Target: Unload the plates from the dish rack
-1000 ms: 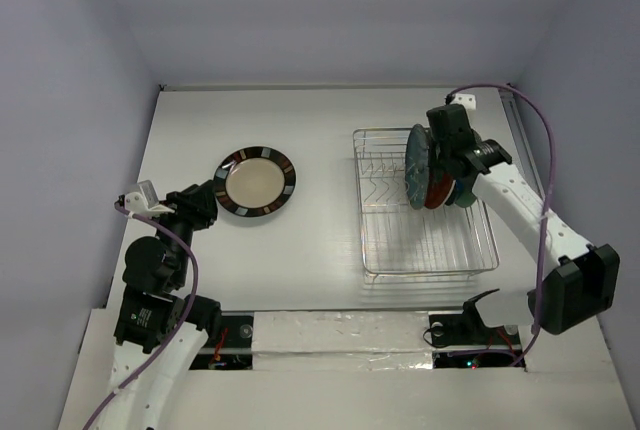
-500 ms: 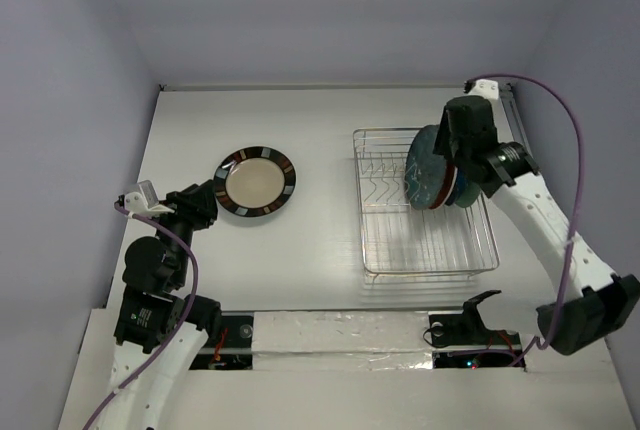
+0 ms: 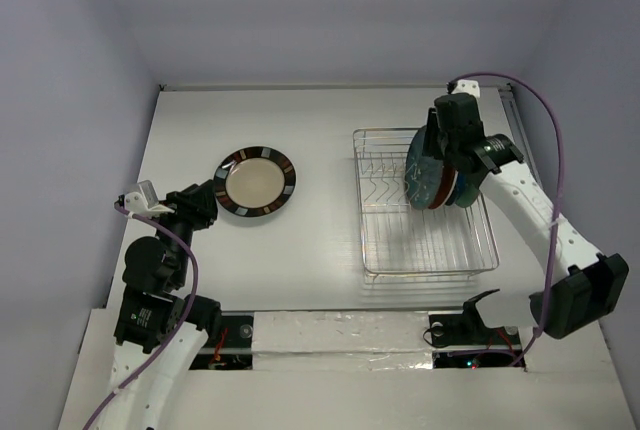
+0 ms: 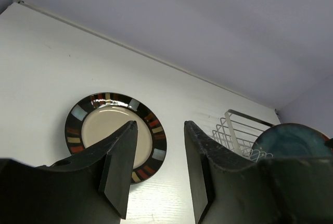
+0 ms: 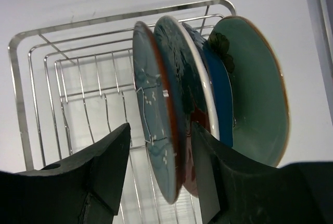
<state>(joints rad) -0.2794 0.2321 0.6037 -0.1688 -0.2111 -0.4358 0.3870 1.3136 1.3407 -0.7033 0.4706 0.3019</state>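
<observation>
Right wrist view: right gripper (image 5: pixel 160 128) spread astride the teal plate (image 5: pixel 148 94) in the rack (image 5: pixel 19 104); closing could catch the red plate (image 5: pixel 179 73) too. Left gripper (image 4: pixel 160 125) spread, empty.

Navy plate (image 5: pixel 222 96) mostly hidden, dish rack (image 5: pixel 120 16) base cropped

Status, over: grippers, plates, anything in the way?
Left gripper open, empty, facing the cream plate on the table. Right gripper open, astride the front teal plate of four upright in the dish rack. Nothing blocking seen.

4 plates (image 5: pixel 156 114) in 1 rack (image 3: pixel 425 240), 1 plate (image 3: pixel 255 182) on tbl (image 3: pixel 320 250).
</observation>
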